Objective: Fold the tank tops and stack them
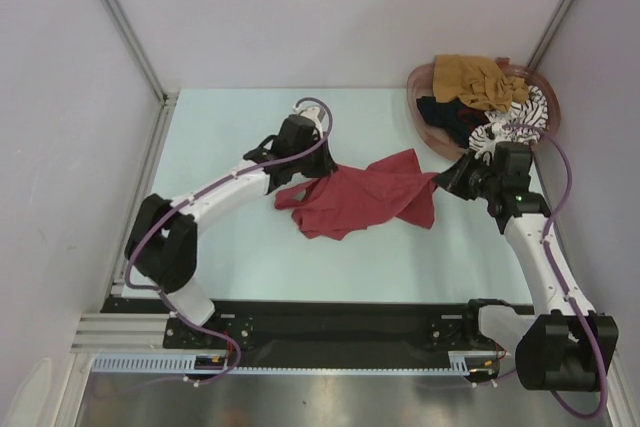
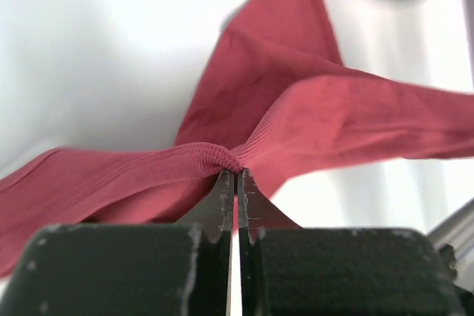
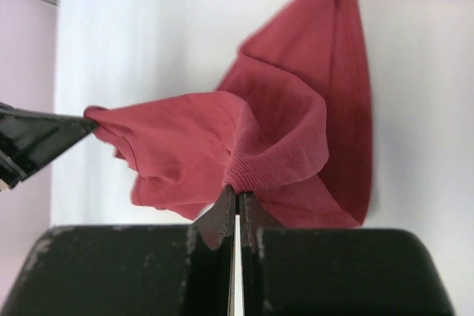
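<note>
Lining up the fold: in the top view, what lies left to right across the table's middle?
Left jaws, shut on one end of the cloth → dark red tank top → right jaws, shut on its other end.

A dark red tank top (image 1: 360, 202) of fine ribbed knit lies crumpled at the centre of the overhead frame on the pale tabletop (image 1: 220, 127). It is unfolded and full of creases. Its left end is bunched into a fold pinched in the closed jaws of the left gripper (image 2: 237, 175), and its right end is gathered in the closed jaws of the right gripper (image 3: 237, 194). In the upper right, more tops are heaped in a basket (image 1: 414, 87), among them a rumpled mustard-brown one (image 1: 475, 82) on top, a black one (image 1: 445, 112) below it to the left, and a black-and-white striped one (image 1: 515, 117) at the lower right.
</note>
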Tool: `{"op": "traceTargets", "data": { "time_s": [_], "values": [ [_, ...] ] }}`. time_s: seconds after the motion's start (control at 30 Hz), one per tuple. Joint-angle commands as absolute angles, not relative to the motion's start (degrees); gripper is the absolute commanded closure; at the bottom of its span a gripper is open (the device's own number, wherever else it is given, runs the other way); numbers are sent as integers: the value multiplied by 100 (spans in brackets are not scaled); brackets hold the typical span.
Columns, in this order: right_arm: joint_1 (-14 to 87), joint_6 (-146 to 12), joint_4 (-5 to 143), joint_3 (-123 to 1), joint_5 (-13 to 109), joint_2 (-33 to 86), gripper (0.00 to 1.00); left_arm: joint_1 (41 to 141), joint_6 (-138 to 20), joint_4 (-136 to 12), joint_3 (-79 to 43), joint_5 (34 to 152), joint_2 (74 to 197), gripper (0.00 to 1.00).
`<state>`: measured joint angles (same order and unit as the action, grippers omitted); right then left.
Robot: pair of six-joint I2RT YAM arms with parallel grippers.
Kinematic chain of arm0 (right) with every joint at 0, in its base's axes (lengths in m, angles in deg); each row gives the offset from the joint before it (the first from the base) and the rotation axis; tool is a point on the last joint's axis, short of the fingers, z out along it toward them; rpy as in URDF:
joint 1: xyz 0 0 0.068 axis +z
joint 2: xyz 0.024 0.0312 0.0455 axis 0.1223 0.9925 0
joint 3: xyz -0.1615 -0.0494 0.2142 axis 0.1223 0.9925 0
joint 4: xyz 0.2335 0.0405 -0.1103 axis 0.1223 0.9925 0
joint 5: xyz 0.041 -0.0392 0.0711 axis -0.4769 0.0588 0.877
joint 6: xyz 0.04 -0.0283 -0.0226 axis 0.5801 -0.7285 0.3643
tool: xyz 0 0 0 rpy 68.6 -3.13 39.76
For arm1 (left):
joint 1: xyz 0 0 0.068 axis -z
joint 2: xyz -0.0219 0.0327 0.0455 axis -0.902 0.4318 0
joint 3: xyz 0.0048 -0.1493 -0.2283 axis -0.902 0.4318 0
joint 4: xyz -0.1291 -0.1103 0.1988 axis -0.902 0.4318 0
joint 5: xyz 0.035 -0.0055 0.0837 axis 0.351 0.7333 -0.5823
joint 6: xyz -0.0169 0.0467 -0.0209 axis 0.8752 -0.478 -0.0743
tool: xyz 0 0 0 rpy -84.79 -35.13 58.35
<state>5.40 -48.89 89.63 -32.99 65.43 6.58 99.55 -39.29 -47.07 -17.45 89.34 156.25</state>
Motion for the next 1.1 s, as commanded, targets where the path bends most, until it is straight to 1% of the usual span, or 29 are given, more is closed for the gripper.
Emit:
{"op": "traceTargets", "data": {
  "time_s": [0.0,0.07,0.17,0.3,0.4,0.47,0.63,0.7,0.87,0.93,1.07],
  "values": [
    [509,-4602,8459,-3889,6882,596,100,9721,-4092,-4348,-2034,9072,14959,100],
    [509,-4532,8468,-4283,6883,710,100,9310,-4039,-4190,-2113,9581,14661,100],
    [509,-4409,8450,-4706,7040,816,100,8843,-4004,-3821,-2376,9977,14300,100],
    [614,-4365,8678,-5199,7058,773,100,8753,-4171,-3206,-2720,10075,13957,100],
    [685,-4338,8758,-5165,7164,571,100,8736,-4110,-3126,-2562,9962,13492,100],
    [913,-4321,8854,-5199,7129,483,100,8605,-4074,-3074,-2588,9943,13184,100],
    [1413,-4434,9039,-5831,7199,202,100,8481,-4100,-2459,-3307,10259,12816,100],
    [1607,-4487,9074,-6218,7060,-79,100,8490,-4100,-2414,-3370,10216,12543,100],
    [1898,-4470,9240,-6973,7120,-720,100,8490,-4241,-1782,-3765,9338,11356,100],
    [1898,-4426,9311,-7115,7243,-870,100,8490,-4241,-1589,-3880,9284,10962,100],
    [1889,-4391,9916,-7510,7278,-915,100,8490,-4162,-1333,-3924,9476,10775,100]
  ]
}}
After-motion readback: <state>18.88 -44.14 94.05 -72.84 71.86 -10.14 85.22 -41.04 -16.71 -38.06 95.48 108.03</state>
